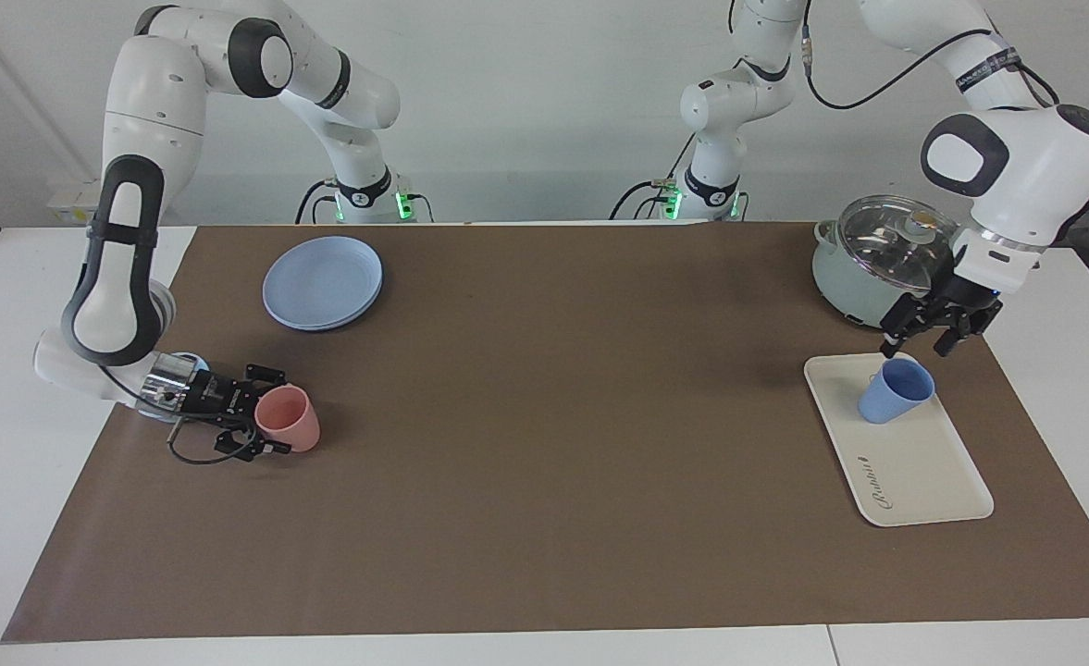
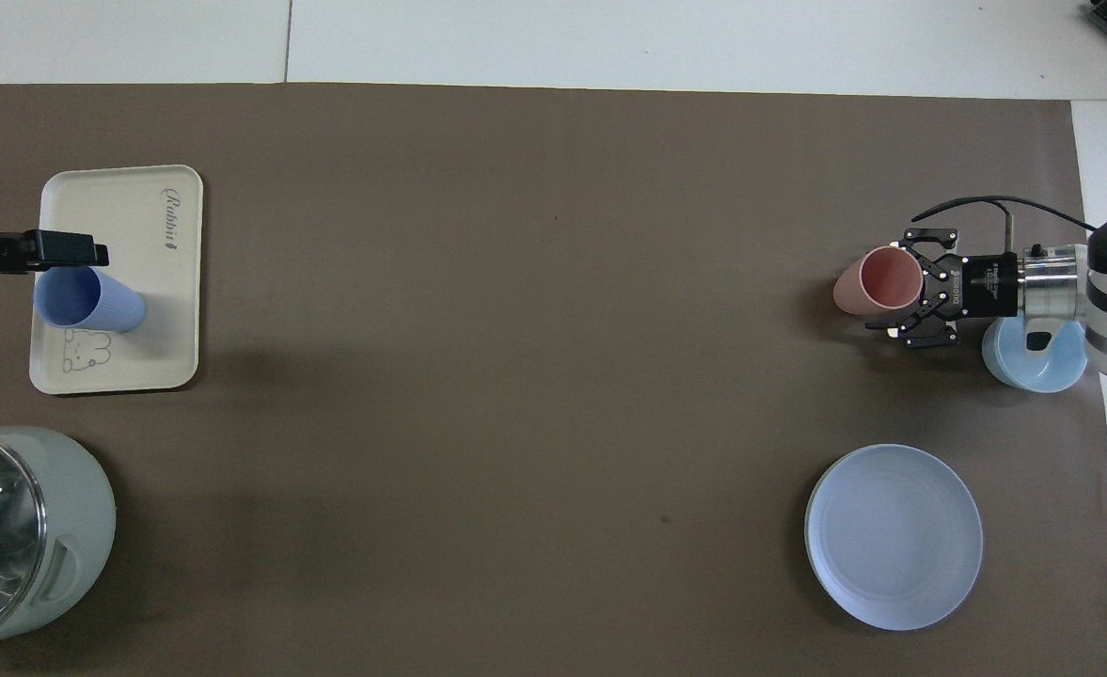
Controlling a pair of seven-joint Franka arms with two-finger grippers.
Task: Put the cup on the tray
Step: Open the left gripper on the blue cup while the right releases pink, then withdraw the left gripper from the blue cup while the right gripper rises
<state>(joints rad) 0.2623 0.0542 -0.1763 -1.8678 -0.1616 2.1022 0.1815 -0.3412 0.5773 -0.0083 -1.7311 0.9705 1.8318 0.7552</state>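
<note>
Overhead: cup (image 2: 89,301) nr tray (image 2: 120,202) edge.

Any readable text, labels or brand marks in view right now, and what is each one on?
"Rabbit": dark script on the tray, at its end farther from the robots.
Small white print on the right tool body beside the pink cup: too small to read.
Nothing else readable.

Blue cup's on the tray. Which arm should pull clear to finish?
Left. The left gripper hangs open just above the cup, which stands on the tray. The right gripper is at the pink cup, at the table's right-arm end.
</note>
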